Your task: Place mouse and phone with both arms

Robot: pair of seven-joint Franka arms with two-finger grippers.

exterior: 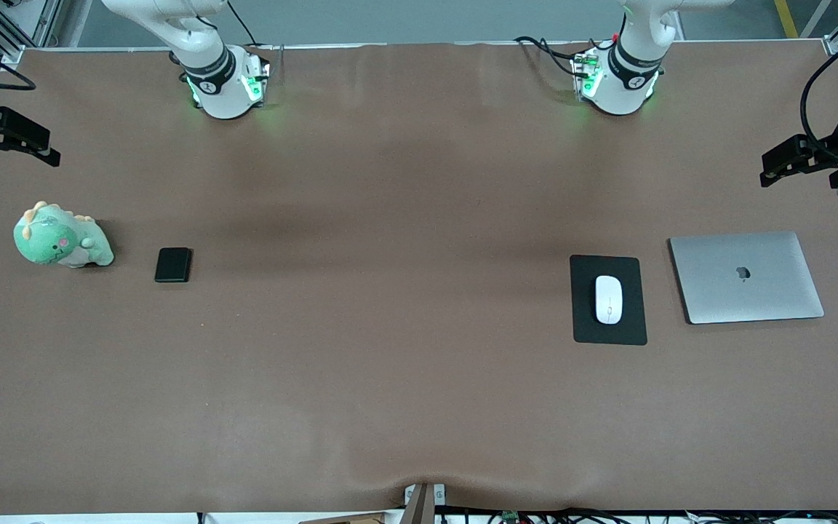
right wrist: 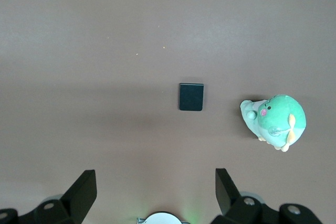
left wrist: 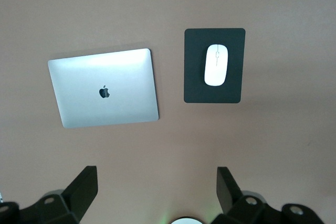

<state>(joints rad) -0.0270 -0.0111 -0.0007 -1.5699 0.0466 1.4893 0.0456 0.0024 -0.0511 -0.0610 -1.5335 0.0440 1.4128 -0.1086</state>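
The white oval mouse (exterior: 608,299) lies on a black mouse pad (exterior: 608,331) toward the left arm's end of the table; it also shows in the left wrist view (left wrist: 216,64). The small black phone (exterior: 173,264) lies flat toward the right arm's end, beside a green plush; it also shows in the right wrist view (right wrist: 191,97). My left gripper (exterior: 801,171) (left wrist: 156,179) hangs open and empty high over the table's end, near the laptop. My right gripper (exterior: 20,154) (right wrist: 156,182) hangs open and empty high over the table's other end, near the plush.
A closed silver laptop (exterior: 746,276) lies beside the mouse pad, toward the left arm's end of the table. A green dinosaur plush (exterior: 59,236) sits beside the phone. The brown table cover (exterior: 390,327) is bare between the phone and the pad.
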